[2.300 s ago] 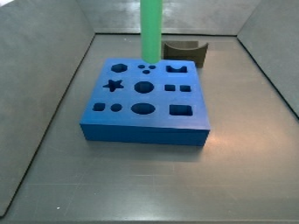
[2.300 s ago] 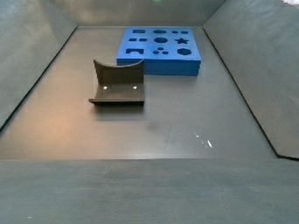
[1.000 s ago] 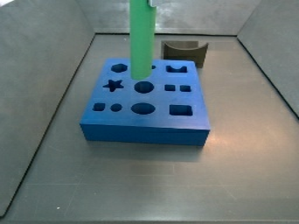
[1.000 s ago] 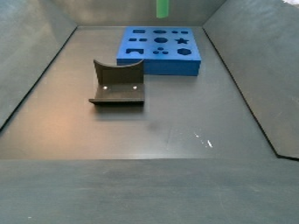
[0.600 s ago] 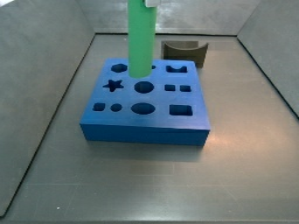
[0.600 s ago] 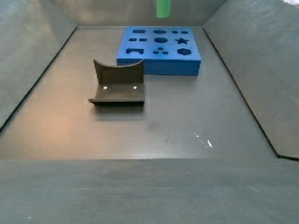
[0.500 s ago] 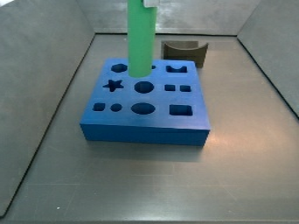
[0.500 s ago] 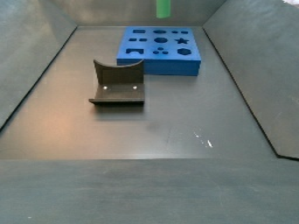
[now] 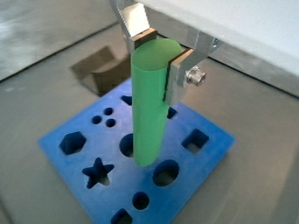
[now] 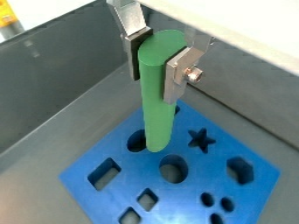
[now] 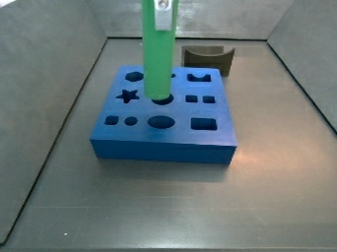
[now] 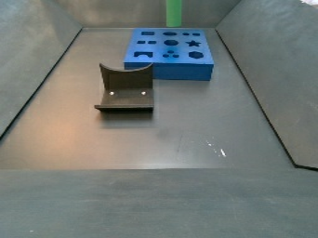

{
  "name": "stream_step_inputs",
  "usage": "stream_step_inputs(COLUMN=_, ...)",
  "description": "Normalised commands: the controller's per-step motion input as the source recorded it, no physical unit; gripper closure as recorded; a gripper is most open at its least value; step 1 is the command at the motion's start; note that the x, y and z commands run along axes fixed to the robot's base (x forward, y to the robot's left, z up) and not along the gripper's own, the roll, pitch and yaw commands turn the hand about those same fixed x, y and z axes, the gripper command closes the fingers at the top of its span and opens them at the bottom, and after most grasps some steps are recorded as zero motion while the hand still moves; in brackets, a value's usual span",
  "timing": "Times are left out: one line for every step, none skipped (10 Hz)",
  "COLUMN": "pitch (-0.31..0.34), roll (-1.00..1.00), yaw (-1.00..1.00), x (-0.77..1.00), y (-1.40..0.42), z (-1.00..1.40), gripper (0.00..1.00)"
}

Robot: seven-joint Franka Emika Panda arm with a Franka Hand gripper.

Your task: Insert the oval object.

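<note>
My gripper squeezes the top of the oval object, holding it upright over the blue block.

The oval object is a plain bright green, unpatterned; the gripper, over the middle of the frame in both wrist views, has flat silver fingers with dark pads; the blue block at the centre of a side view is saturated blue, its shaped holes darker; the fixture, right of centre, is dark brownish-grey; the floor is dull grey metal with faint sheen.
</note>
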Motion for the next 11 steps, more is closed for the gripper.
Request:
stream_step_inputs(pitch=-0.036, roll=-0.07, yaw=-0.9, x=0.0, y=-0.18, z=-0.19, gripper=1.0)
stream_step_inputs(pitch=-0.007, roll=-0.05, yaw=-0.82, x=0.0, y=-0.3, z=-0.12, gripper=1.0)
stream_step_inputs(pitch=0.0, roll=-0.03, yaw=-0.65, x=0.17, y=-0.41, z=-0.04, gripper=1.0)
stream_step_inputs(pitch=0.039, roll=0.0, yaw=-0.32, x=0.19, y=-0.27, z=0.0, gripper=1.0)
stream_step_inputs(pitch=0.0, roll=0.0, yaw=-0.05, x=0.02, y=0.0, z=0.0, gripper=1.0)
stream_step_inputs(pitch=0.006, roll=0.01, yaw=0.0, x=0.0, y=0.0, z=-0.04, gripper=1.0)
stream_step_inputs(pitch=0.0, roll=0.04, yaw=-0.18, x=0.0, y=0.0, z=-0.31, gripper=1.0)
stream_step_inputs(pitch=-0.017, roll=0.01, yaw=-0.01, x=0.0, y=-0.05, z=-0.33, gripper=1.0)
stream_step_inputs(pitch=0.0, roll=0.03, yaw=0.0, x=0.0, y=-0.02, z=-0.33, gripper=1.0)
stream_step_inputs(pitch=0.0, roll=0.03, yaw=0.03, x=0.04, y=-0.07, z=-0.28, gripper=1.0)
stream_step_inputs(pitch=0.0, roll=0.03, yaw=0.05, x=0.13, y=-0.09, z=-0.25, gripper=1.0)
